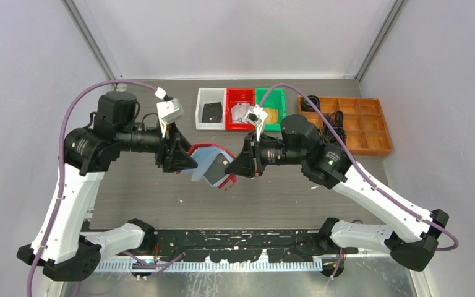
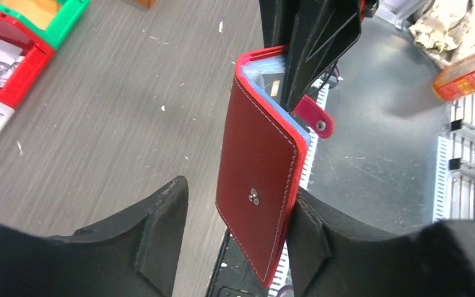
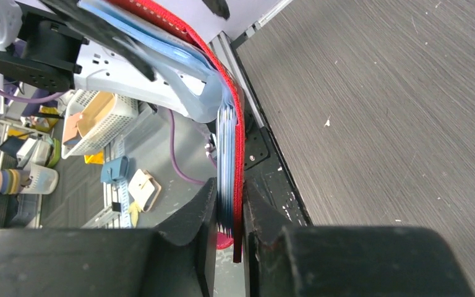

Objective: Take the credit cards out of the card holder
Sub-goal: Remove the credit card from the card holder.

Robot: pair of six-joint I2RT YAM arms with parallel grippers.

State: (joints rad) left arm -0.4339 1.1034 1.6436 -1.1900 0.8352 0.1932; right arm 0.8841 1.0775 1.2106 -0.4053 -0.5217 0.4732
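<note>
My right hand (image 3: 229, 193) pinches open red card holder (image 2: 256, 161), up off worktop (image 1: 161, 201). My left hand (image 2: 236, 193) wide around it, touching one side only.

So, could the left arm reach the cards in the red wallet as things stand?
Probably not yet. The left fingers sit open around the wallet's red outer cover, and the right fingers pinch the blue pages together, so no card edge faces it.
</note>
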